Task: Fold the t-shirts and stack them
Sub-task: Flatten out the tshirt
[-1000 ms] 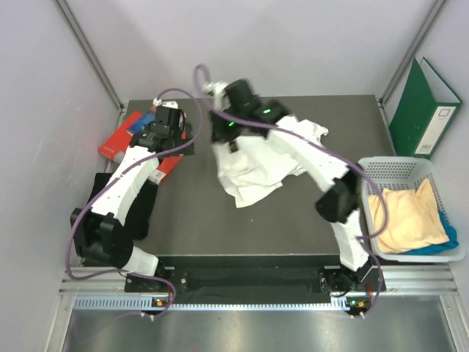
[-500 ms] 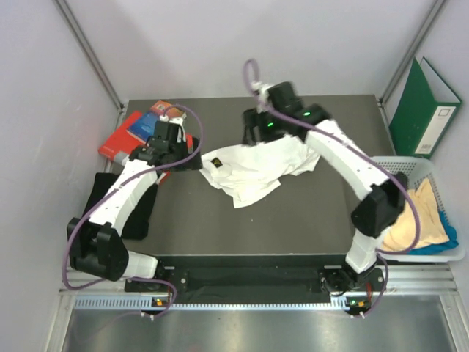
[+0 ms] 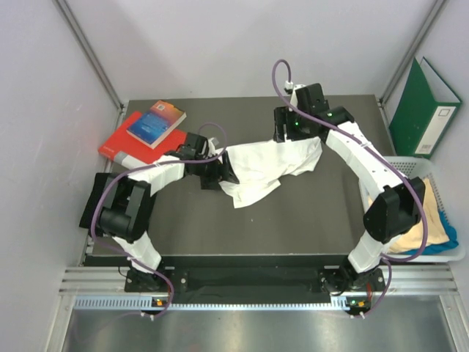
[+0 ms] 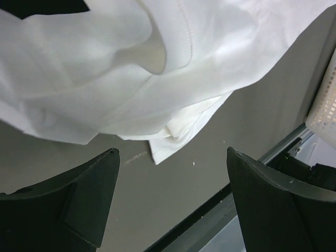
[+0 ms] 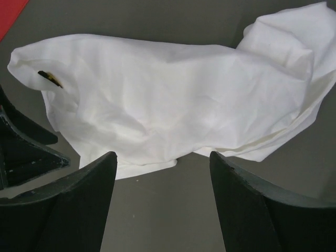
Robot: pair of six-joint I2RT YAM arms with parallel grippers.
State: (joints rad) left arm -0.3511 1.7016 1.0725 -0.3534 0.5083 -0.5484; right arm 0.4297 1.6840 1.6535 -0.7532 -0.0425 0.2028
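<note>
Shirts sit in three places on my feed, with a folded black one at the table's left edge. The white t-shirt [image 3: 267,165] lies crumpled and unfolded on the middle of the table [image 3: 293,220], stretched roughly left to right. A pale yellow t-shirt [image 3: 432,216], with a blue t-shirt [image 3: 448,238] showing at its edge, lies in the basket [image 3: 399,163] off the table's right side.

My left gripper [image 3: 216,172] is at the white shirt's left end. Its wrist camera shows the fingers [image 4: 79,202] spread wide with nothing between them, and the cloth bunched just beyond their tips. My right gripper [image 3: 292,136] is over the far right end of the same shirt. Its fingers [image 5: 262,210] are likewise parted and empty, with the shirt spread out ahead of them.

A red book [image 3: 117,143] with a blue book [image 3: 155,123] on top sits at the table's far left corner, apart from the shirt. A green binder [image 3: 425,106] leans against the wall behind the basket.
</note>
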